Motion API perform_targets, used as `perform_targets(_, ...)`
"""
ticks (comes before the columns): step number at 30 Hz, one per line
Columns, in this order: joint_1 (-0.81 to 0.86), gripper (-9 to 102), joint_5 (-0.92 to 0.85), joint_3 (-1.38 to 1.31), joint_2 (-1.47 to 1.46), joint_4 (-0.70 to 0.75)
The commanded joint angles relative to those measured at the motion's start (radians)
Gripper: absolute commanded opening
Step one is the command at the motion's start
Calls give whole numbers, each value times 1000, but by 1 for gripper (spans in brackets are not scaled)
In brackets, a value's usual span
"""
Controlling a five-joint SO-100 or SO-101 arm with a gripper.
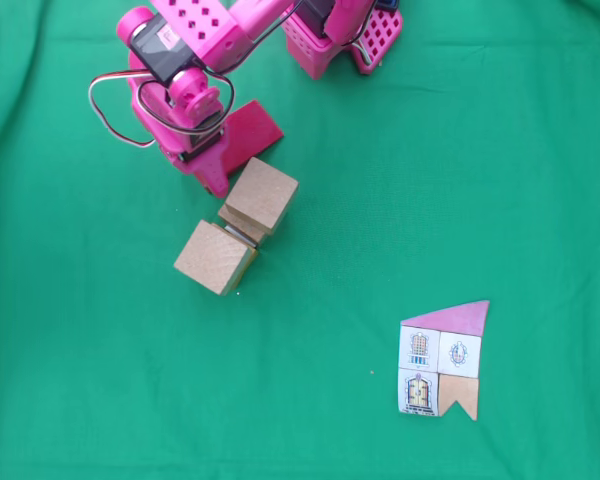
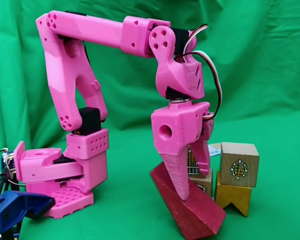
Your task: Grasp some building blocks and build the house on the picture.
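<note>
Pressing down at the dark red wedge (image 2: 187,210), the pink claw (image 2: 190,187) points straight at the green cloth (image 2: 115,215) in the side fixed view; one long finger (image 2: 176,172) lies across the wedge's near face, the other shows above and behind it. The tips stand apart, and contact at the far finger cannot be made out, so whether it truly grips is unclear. The wedge sits tilted, its low end nearest the camera.

Just behind the claw a cube (image 2: 200,181) with a printed window is largely covered by the fingers. To the claw's right, a light-wood cube (image 2: 239,164) bearing a round emblem rests on a mustard notched block (image 2: 233,196).

From above, the claw (image 1: 212,172) hides under the wrist motor and wires; only a corner of the wedge (image 1: 252,128) shows beside it. Directly below the claw in this view stand two raised cubes, a small gap between them; the pieces (image 1: 242,226) beneath them are barely visible. Well apart, toward the lower right, lies the paper house picture (image 1: 442,360).
</note>
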Motion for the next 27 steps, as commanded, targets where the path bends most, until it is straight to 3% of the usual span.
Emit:
perform_targets(1,-3,34,-6,12,52,5)
perform_targets(20,31,34,-9,20,35,-8)
perform_targets(27,32,34,-95,89,34,-12)
